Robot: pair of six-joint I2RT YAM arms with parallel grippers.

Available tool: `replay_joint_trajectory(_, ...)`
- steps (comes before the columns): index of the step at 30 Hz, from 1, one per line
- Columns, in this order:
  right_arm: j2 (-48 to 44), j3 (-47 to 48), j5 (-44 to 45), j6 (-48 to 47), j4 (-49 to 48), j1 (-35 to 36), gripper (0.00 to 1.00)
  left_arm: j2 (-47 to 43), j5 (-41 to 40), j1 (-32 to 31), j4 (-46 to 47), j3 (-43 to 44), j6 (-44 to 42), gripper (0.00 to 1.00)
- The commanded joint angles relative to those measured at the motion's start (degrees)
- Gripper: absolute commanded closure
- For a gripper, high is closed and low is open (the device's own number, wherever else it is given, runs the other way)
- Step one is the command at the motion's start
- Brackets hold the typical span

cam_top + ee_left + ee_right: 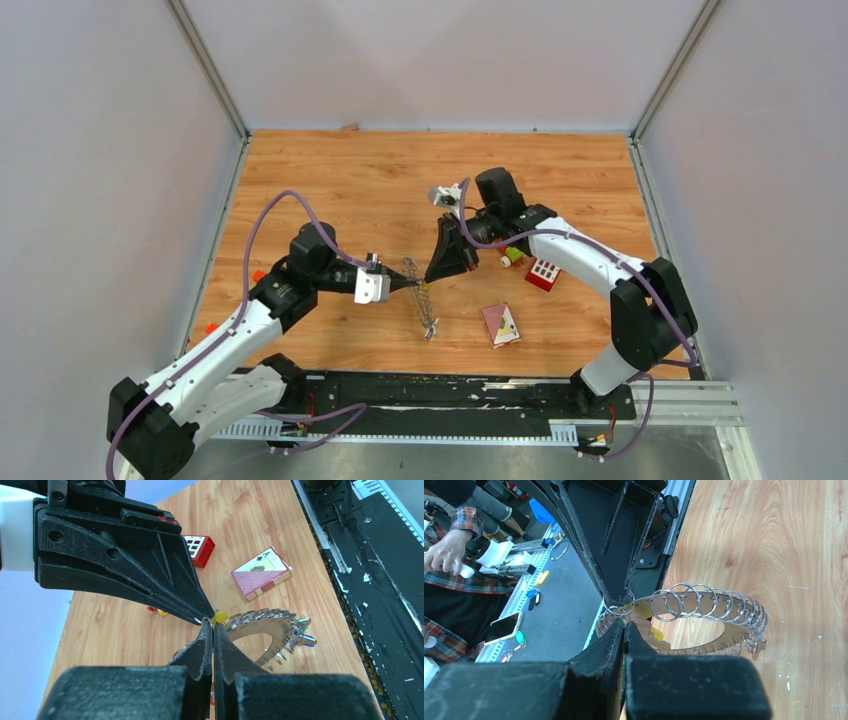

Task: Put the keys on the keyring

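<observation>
Red card pack [260,574] and red block [199,550] beside the keyring [270,625].

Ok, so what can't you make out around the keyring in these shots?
- Top view: keyring is seen edge-on and small; single keys unreadable.
- Left wrist view: right pincer covers most of the yellow key head; what grips it is unclear.
- Right wrist view: its own fingers hide the keyring's near side.
- Top view: right arm covers part of the small toy.
</observation>
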State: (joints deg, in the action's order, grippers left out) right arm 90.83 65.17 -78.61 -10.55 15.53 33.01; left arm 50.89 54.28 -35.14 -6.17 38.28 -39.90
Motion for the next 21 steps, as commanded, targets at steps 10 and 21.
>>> replay_joint_trajectory(10,2.3,1.0,2.3,-1.1,-2.1,0.0,0.94,-2.1,9.1,-0.3,2.0,0.9,-1.9,1.00)
replay_joint_trajectory(21,2.5,1.6,2.9,-0.9,-1.7,1.2,0.89,-1.9,9.4,-0.2,1.8,0.9,-2.3,1.00)
